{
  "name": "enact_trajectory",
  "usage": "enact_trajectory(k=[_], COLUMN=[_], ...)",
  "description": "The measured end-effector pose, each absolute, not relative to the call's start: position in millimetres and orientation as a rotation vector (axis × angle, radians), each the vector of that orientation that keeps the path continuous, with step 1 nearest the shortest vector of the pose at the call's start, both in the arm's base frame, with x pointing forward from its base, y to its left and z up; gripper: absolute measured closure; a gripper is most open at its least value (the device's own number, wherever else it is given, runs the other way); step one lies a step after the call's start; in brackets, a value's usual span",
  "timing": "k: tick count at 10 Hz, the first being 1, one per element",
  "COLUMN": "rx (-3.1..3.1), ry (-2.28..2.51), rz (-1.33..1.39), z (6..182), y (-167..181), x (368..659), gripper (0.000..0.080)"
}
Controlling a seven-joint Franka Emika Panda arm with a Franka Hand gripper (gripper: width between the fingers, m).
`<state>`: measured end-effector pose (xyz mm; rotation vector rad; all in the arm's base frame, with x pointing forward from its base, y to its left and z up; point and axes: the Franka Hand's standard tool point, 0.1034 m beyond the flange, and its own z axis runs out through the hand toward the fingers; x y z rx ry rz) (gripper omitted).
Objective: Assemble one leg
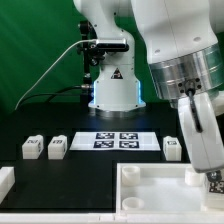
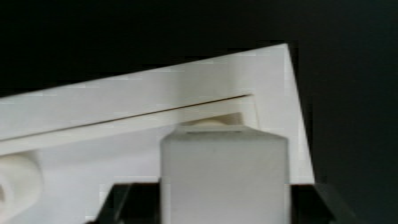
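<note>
Here the arm's gripper [image 1: 206,165] hangs low at the exterior view's right, over the near right corner of the large white panel [image 1: 160,195] that lies at the front of the black table [image 1: 90,172]. The wrist view shows its two dark fingers [image 2: 135,203] set narrowly apart with the leg [image 2: 226,165] filling the whole gap between them, so the hand is clamped on that block and nothing else. The leg is a stubby white block; its long axis runs along the fingers, away from the wrist and down toward the panel, near upright in the exterior view with a slight lean. Its far end sits against the panel's white surface beside a thin dark seam, though I cannot tell whether it is seated in a socket. In the exterior view only a scrap of a black-and-white tag shows below the hand, facing the camera. Three spare legs stand in a row behind the panel: two [image 1: 32,148] [image 1: 57,148] at the exterior view's left, and one [image 1: 171,148] close to the gripper. The marker board [image 1: 118,141] lies flat between them.
</note>
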<state>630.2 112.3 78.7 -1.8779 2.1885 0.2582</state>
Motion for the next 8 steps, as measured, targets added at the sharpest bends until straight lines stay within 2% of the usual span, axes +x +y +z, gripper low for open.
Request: enact_trajectory(k=[1,2,3,6,8], rx=[-1.968,-2.198,-2.403,-2.641,-2.914], ry=[2.114,1.886,1.629,1.225,0.66], rz=[0.242,0.202,0.159,0.107,0.079], z=[77.4,74.4,72.9,72.9,75.2], y=[112.4,113.2,113.6,113.3,112.5], x=[628.4,624.2,622.0,621.2,618.9], gripper=[0.0425,0.0284,0.0192,0.0152,0.015])
